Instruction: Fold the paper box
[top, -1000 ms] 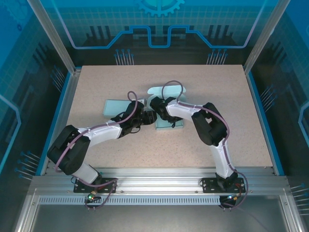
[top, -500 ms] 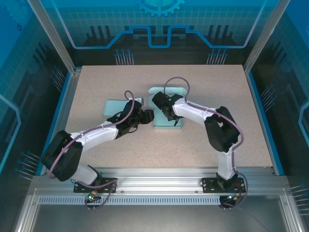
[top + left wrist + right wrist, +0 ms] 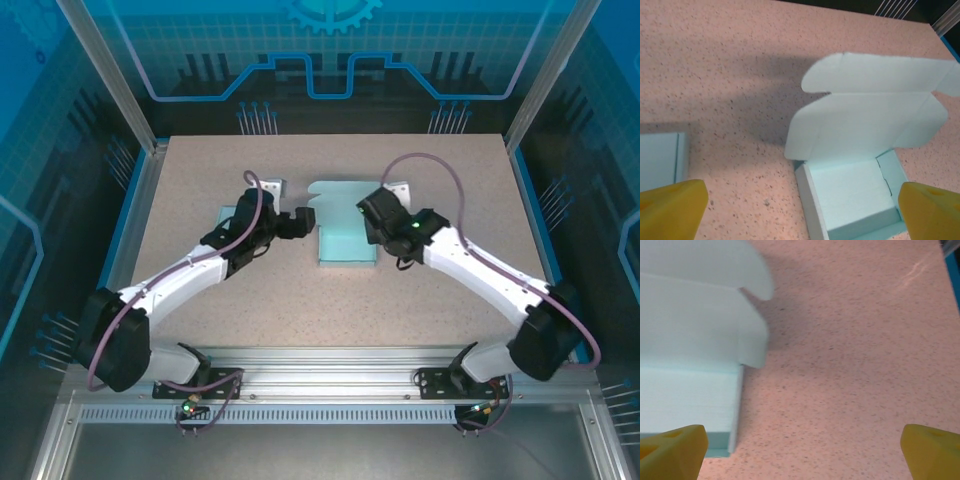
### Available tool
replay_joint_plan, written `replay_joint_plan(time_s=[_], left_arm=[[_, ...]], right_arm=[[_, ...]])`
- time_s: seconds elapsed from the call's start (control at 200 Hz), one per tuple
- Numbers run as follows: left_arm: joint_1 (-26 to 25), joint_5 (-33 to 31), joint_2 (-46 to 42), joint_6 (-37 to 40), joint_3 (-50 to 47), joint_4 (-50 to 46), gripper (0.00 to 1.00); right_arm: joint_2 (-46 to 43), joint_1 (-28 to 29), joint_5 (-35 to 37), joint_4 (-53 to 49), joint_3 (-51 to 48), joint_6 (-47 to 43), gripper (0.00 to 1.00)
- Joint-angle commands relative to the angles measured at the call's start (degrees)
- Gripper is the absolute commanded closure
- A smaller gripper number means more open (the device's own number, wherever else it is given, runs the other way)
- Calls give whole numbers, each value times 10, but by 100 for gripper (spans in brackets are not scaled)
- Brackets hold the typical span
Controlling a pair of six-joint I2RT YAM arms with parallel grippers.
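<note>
Desk: speckled beige, blue walls around.
Box: pale teal, mid-desk, lid open toward 12 o'clock.
Left claw: fingers spread apart, empty, at the box's 9 o'clock.
Right claw: spread apart, empty, at 3 o'clock.

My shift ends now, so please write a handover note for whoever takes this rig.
Left tool: open, empty, just left of the paper box.
Right tool: open, empty, by its right edge.
Box mid-table: base walls up, lid open.
Second teal piece lies further left.
Done: base formed.
Left: close lid, tuck flap.
</note>
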Motion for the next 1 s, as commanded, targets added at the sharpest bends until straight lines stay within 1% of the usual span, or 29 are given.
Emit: replay_joint_plan(time_s=[0.0,0.055,0.105,0.13,0.17,0.225,0.28,0.34,0.43,0.505,0.615,0.685,0.82,0.905,0.995], left_arm=[[25,53,12,50,33,-11,1],[35,76,26,71,44,-11,1],[45,116,42,95,60,-20,1],[48,132,52,106,70,-27,1],[54,158,69,129,86,-41,2],[62,189,93,155,104,-55,7],[71,224,116,173,122,-67,11],[82,255,139,185,143,-82,19],[94,283,168,209,170,-98,22],[100,290,187,232,185,-105,22],[105,289,212,260,208,-119,21],[106,292,226,270,221,-123,22],[106,302,254,281,247,-144,30],[106,306,265,284,255,-149,31],[105,313,272,284,258,-141,32]], right_arm=[[-28,-71,-80,42,-38,-21,0],[-38,-123,-186,77,-54,-39,0],[-38,-171,-292,104,-64,-48,0],[-35,-192,-333,112,-65,-48,0],[-30,-217,-383,125,-65,-55,0],[-22,-234,-425,145,-64,-73,0],[-12,-240,-453,153,-57,-94,2],[3,-243,-482,154,-43,-117,5],[30,-249,-523,159,-24,-146,14],[55,-254,-544,163,-10,-165,19],[92,-262,-551,168,12,-179,22],[114,-266,-565,169,28,-187,26],[145,-265,-601,175,54,-195,35],[160,-266,-612,180,64,-191,41],[173,-263,-615,177,73,-189,45]])
